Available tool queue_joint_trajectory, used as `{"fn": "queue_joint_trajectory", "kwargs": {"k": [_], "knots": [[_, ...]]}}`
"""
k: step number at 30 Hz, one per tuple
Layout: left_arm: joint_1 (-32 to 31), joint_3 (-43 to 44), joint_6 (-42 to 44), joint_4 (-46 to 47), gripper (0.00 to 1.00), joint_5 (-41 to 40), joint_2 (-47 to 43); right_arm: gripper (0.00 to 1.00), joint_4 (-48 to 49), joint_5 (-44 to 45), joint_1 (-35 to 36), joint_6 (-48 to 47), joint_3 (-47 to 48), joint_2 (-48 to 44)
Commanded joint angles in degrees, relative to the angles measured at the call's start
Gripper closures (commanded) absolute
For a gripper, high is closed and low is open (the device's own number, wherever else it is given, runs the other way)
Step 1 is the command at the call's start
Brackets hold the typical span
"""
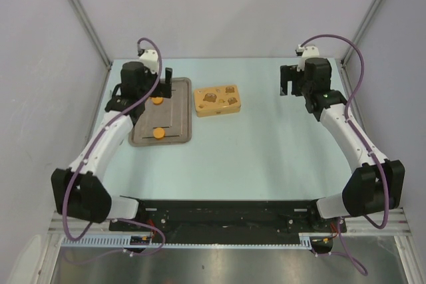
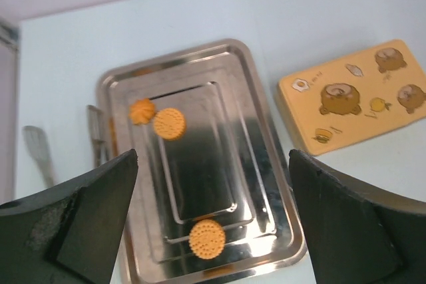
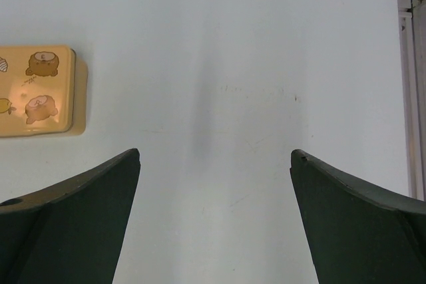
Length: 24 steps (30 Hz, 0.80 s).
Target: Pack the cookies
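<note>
Three orange cookies lie on a shiny metal tray (image 2: pixel 266 131): a round one (image 2: pixel 169 124) beside a flower-shaped one (image 2: pixel 141 111) at the far end, and another round one (image 2: pixel 206 238) at the near end. From above, two cookies (image 1: pixel 158 100) (image 1: pixel 158 133) show on the tray (image 1: pixel 181 114). My left gripper (image 2: pixel 213 155) hangs open above the tray with nothing between its fingers; from above it (image 1: pixel 164 84) is over the tray's far end. My right gripper (image 3: pixel 215 153) is open over bare table, also seen at the far right (image 1: pixel 287 82).
A yellow box with bear pictures (image 1: pixel 217 100) sits closed just right of the tray (image 2: pixel 353 94), and its edge shows at the left of the right wrist view (image 3: pixel 36 91). A metal utensil (image 2: pixel 38 152) lies left of the tray. Grey walls enclose the table.
</note>
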Motion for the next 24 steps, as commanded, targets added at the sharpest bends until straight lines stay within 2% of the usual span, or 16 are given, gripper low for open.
{"fn": "queue_joint_trajectory", "kwargs": {"k": [1,7,16,24], "knots": [[1.3,-4.9,4.0,8.6,0.00,-6.8,-9.3,0.00,4.1,2.2,-0.2,1.8,0.2,-2.7],[1.9,-9.7,3.9,11.7,0.00,-5.7,-15.9,0.00,5.1,2.5,-0.3,1.3,0.2,-5.4],[1.9,-13.3,3.3,16.7,0.00,-3.9,-19.5,0.00,5.1,5.1,-0.1,1.1,-0.7,-9.9],[1.8,-14.8,2.1,17.3,0.00,-2.8,-20.8,0.00,6.8,6.8,1.3,-0.3,-3.4,-13.1]]}}
